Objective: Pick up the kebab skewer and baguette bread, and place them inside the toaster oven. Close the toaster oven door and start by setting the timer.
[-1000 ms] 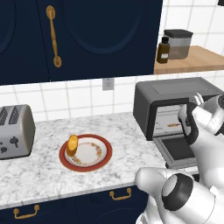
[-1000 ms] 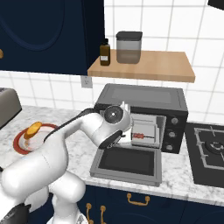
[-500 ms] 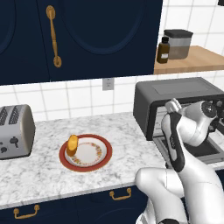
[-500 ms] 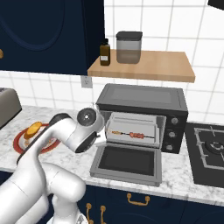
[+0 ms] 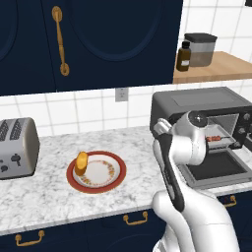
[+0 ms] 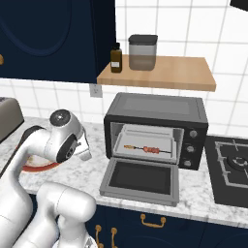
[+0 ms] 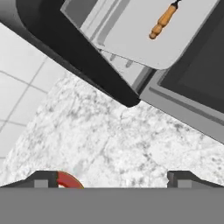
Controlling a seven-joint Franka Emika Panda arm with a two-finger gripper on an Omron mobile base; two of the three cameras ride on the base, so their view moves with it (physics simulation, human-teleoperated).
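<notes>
The skewer (image 6: pixel 145 148) lies on the tray inside the oven (image 6: pixel 157 121), its door (image 6: pixel 140 179) dropped open. The bread (image 5: pixel 81 162) rests on the plate (image 5: pixel 96 172) mid-desk. The jaws are released, empty.

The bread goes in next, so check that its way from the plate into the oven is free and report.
Nothing visible blocks it. The bread lies on the plate, with bare counter between it and the oven. The door hangs open and flat; the skewer sits toward the tray's front, leaving room behind.

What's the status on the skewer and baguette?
Gripper open, empty, over the counter. Kebab skewer on the tray inside the toaster oven; toaster oven door down. Baguette bread on the plate. Nothing blocking.
</notes>
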